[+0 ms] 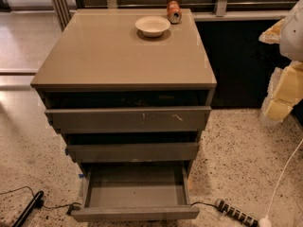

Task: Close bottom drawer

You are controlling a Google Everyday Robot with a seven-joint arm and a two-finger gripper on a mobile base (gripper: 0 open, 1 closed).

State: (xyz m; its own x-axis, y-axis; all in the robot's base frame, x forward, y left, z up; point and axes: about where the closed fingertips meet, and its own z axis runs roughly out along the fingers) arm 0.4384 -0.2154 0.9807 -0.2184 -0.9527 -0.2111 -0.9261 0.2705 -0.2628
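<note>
The bottom drawer (pixel 135 213) of the grey-taupe cabinet (pixel 118 56) is pulled far out, showing its empty grey box interior (pixel 136 188). Its plain flat front sits at the lower edge of the view. Above it, the middle drawer (pixel 132 151) and the top drawer (pixel 128 118), which has pale scratch marks, each stand slightly out. My gripper (pixel 284 86) is at the right edge of the view, well to the right of the cabinet and above the level of the bottom drawer. It touches nothing.
A white bowl (pixel 152 25) and an orange can (pixel 173 11) lying on its side rest at the back of the cabinet top. A power strip (pixel 235 213) and a white cable (pixel 284 174) lie on the speckled floor right of the drawer. Black cables (pixel 28 207) lie to the left.
</note>
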